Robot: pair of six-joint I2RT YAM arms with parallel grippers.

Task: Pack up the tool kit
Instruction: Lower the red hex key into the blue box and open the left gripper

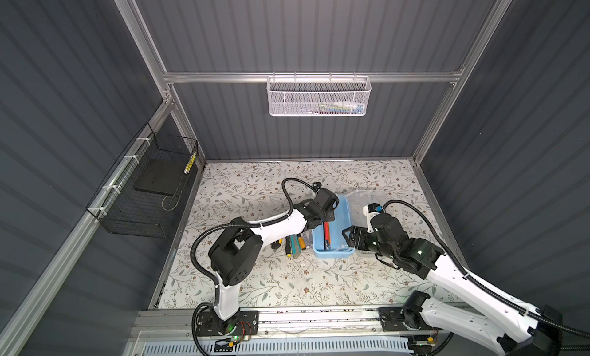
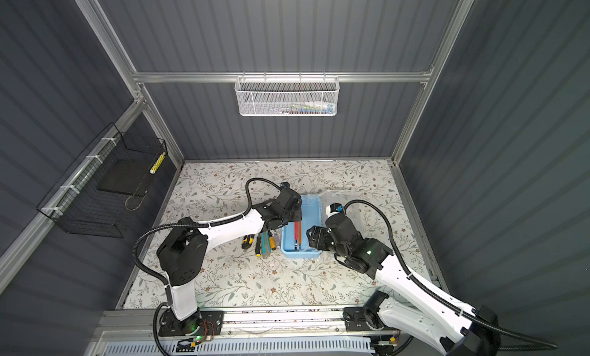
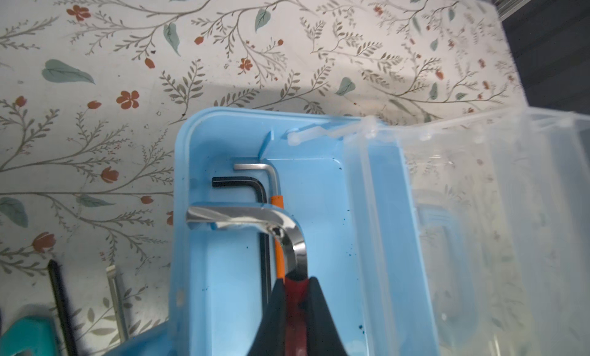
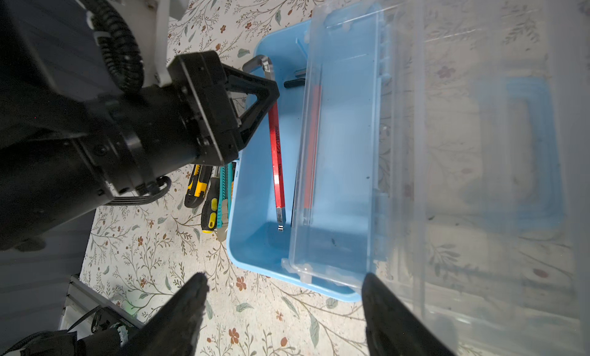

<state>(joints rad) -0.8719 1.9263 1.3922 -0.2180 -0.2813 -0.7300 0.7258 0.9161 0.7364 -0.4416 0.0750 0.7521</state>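
The light-blue box [image 1: 333, 253] [image 2: 300, 254] stands mid-table, its clear lid [image 1: 367, 198] [image 4: 479, 146] swung open to the right. My left gripper [image 3: 295, 284] [image 4: 271, 92] is shut on a red-sleeved hex key [image 3: 255, 215] [image 4: 276, 153], which it holds slanted over the box's inside [image 3: 223, 274]. A black hex key [image 3: 242, 183] and an orange-sleeved hex key [image 3: 277, 201] lie on the box floor. My right gripper [image 4: 284, 284] [image 1: 348, 236] is open near the box's front right corner and grips nothing. Left of the box lie yellow-black screwdrivers [image 4: 198, 185] [image 1: 277, 243] and a teal utility knife [image 4: 223, 198] [image 1: 293, 245].
A white mesh basket [image 1: 319, 97] hangs on the back rail. A black wire basket [image 1: 147, 191] is fixed to the left wall. Metal frame posts and grey walls close in the floral table [image 1: 287, 281] on three sides.
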